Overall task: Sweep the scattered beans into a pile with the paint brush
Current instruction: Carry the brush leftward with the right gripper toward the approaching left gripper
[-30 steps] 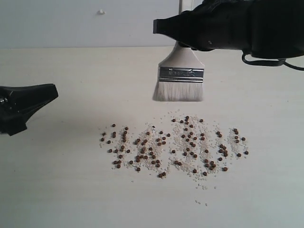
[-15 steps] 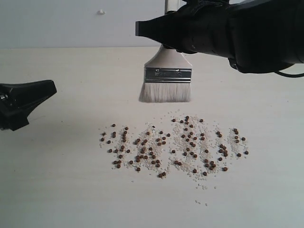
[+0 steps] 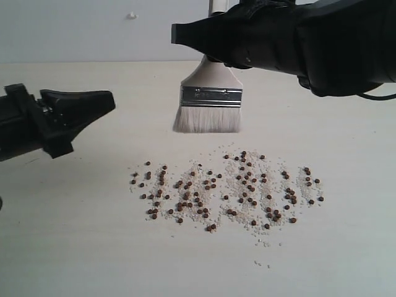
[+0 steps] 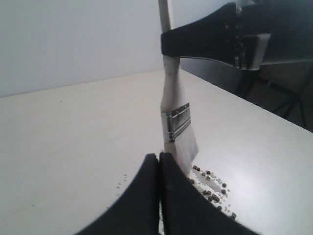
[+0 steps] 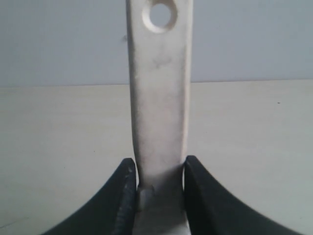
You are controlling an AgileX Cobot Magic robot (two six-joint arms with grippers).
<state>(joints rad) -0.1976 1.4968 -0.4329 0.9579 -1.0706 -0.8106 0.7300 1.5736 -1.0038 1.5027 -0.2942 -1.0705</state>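
Exterior: the right gripper (image 3: pixel 204 37) clamps the paint brush (image 3: pixel 209 96) upright. The beans (image 3: pixel 226 189) spread nine-to-three on the table (image 3: pixel 74 247), at six o'clock from the bristles.

Left wrist: the left gripper (image 4: pixel 159 169) is closed, empty.

Right wrist: the jaws pinch the handle below its hole.
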